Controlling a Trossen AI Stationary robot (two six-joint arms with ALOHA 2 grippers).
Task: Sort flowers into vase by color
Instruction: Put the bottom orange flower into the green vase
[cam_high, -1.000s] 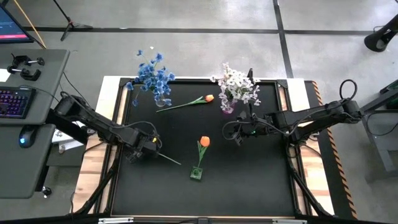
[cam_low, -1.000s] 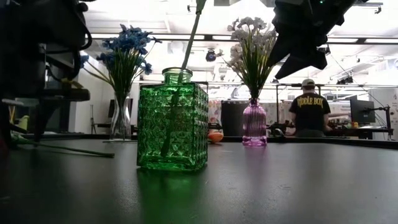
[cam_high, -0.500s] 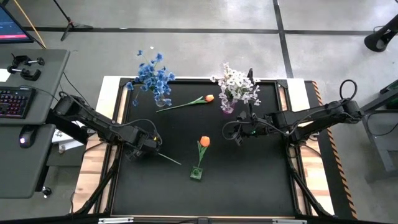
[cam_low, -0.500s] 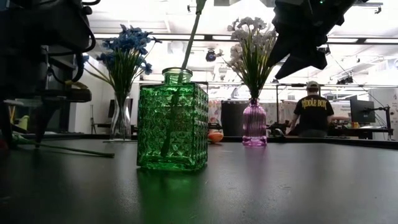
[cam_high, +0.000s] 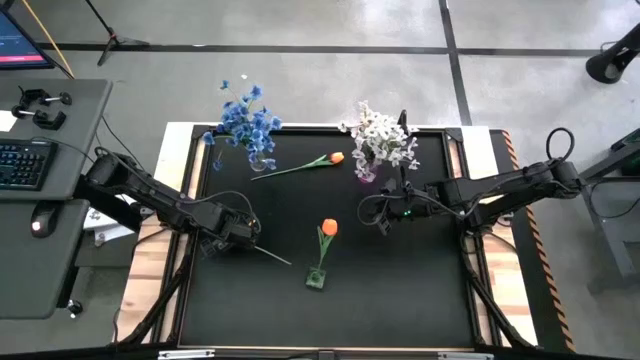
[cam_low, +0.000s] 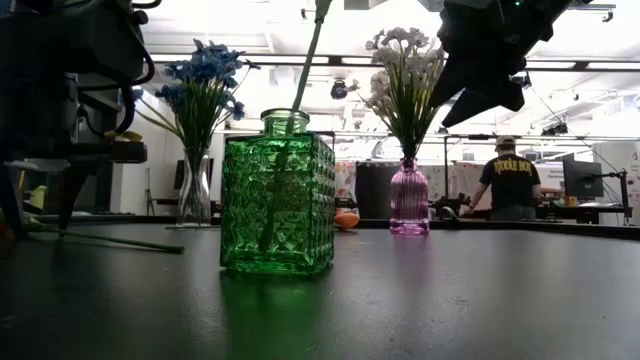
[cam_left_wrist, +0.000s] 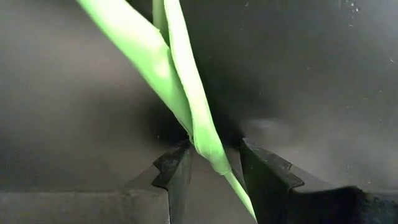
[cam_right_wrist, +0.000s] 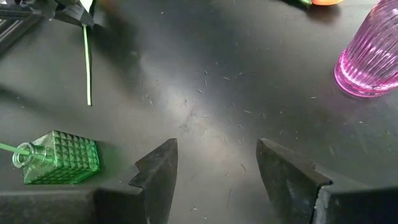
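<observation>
Reaching low over the left side of the black table (cam_high: 420, 290), the left gripper (cam_high: 238, 236) sat with a green stem (cam_high: 270, 256) between its fingers (cam_left_wrist: 175, 174). In the left wrist view the stem ran down through the narrow gap between the two fingertips, with leaves branching off above; the jaws stood close on either side of it, pinching or all but pinching it. From above, the thin stem lay flat on the table, trailing from the gripper toward the green vase (cam_high: 316, 279); its blossom could not be seen.

The green vase stood near the table's middle front, holding one orange tulip (cam_high: 329, 228) whose stem leaned out of the neck. In the low view it was the nearest thing, square and faceted.

A second tulip (cam_high: 337, 157) lay flat on the table between the two rear vases, its stem pointing toward the blue flowers (cam_high: 243, 118). Those stood in a clear vase (cam_low: 194, 190) at the rear left. The white flowers (cam_high: 378, 134) stood in a pink vase (cam_right_wrist: 370, 60) at the rear centre.

The right gripper (cam_high: 383, 214) hung over the table right of centre, just in front of the pink vase, its jaws spread wide with nothing between them.

A person (cam_low: 512, 178) stood in the room beyond the table.
</observation>
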